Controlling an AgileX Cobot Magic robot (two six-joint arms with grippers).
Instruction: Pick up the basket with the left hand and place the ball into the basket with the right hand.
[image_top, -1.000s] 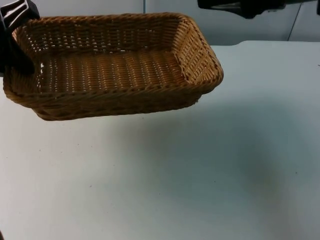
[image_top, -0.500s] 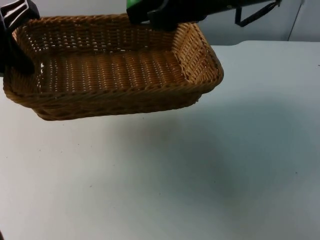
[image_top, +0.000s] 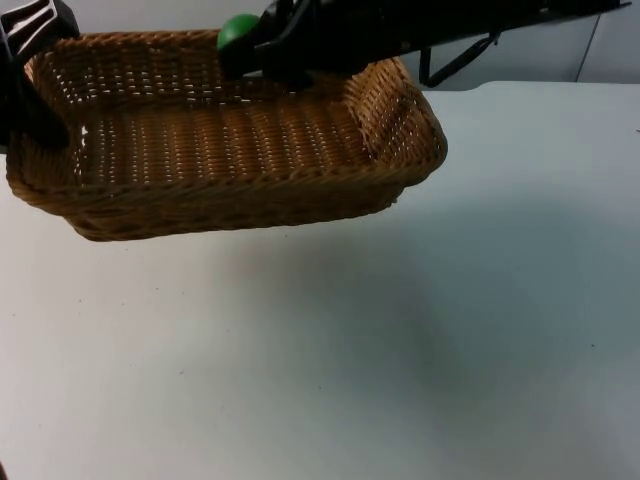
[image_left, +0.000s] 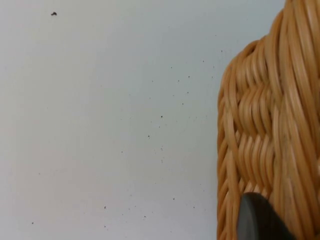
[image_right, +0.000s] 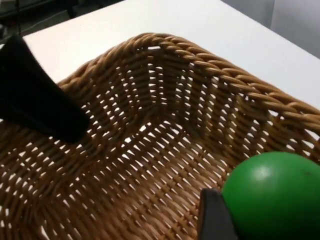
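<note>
A brown wicker basket (image_top: 230, 190) hangs above the white table at the upper left, held level by my left gripper (image_top: 30, 95), which is shut on its left rim. The same rim weave (image_left: 270, 125) runs beside a black fingertip (image_left: 257, 220) in the left wrist view. My right gripper (image_top: 245, 45) reaches in from the upper right over the basket's far rim, shut on a green ball (image_top: 237, 30). In the right wrist view the ball (image_right: 272, 192) sits above the basket's woven floor (image_right: 150, 165), with the left gripper's finger (image_right: 35, 95) on the far rim.
The white table (image_top: 400, 350) spreads out in front of and to the right of the basket, with the basket's shadow on it. A grey partition wall (image_top: 520, 55) stands behind.
My right arm has swung in from the upper right, carrying the green ball leftward over the basket's far rim. The basket and left gripper have stayed still.
</note>
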